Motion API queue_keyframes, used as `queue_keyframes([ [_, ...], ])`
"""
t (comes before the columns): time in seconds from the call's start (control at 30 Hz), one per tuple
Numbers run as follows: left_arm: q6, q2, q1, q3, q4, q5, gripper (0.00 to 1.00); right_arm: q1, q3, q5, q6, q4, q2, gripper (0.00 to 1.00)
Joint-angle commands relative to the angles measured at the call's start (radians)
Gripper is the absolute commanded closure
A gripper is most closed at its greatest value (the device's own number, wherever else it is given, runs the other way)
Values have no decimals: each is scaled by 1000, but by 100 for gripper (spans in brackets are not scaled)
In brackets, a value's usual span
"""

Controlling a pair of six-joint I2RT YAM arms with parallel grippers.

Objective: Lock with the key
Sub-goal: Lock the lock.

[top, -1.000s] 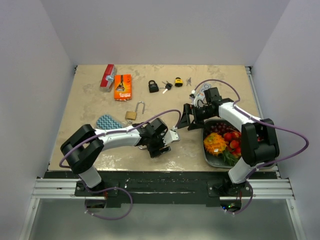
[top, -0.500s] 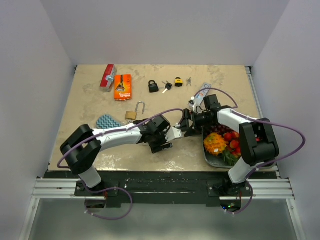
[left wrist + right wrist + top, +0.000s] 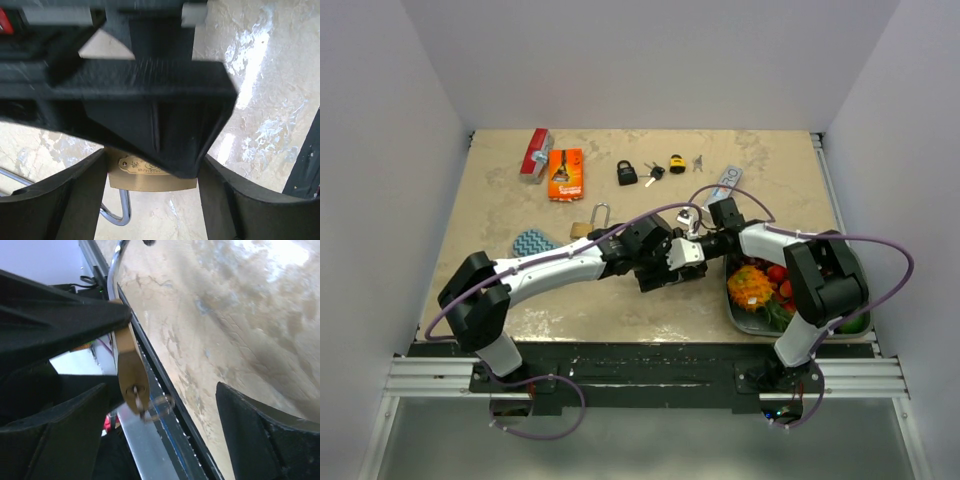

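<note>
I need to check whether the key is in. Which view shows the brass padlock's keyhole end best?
Right wrist: it sees the brass padlock edge-on, keyhole end nearest, with a ring hanging from it. Left wrist shows only its engraved broad face and shackle; the top view has it mostly hidden.

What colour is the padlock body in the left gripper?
The padlock is brass gold, clearest in left wrist view.

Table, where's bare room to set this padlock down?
Bare: the far right corner, between the silver key and the fruit tray; also the left side, between the orange packet and the blue cloth. Crowded: the far row around the black padlock, and the middle under both arms.
</note>
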Motion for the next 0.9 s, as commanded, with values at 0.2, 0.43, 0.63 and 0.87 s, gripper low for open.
queue_keyframes([
  [0.2, -1, -80, -11, 72, 66, 45, 100, 23, -37, -103, 155, 223, -13, 36],
  [0.43, -13, -98, -11, 66, 78, 44, 100, 32, -44, -166, 243, 307, -4, 51],
  [0.63, -28, -112, -12, 55, 95, 47, 100, 51, -41, -180, 260, 317, -13, 53],
  [0.87, -34, -124, -12, 28, 101, 36, 100, 52, -50, -203, 280, 330, -31, 73],
])
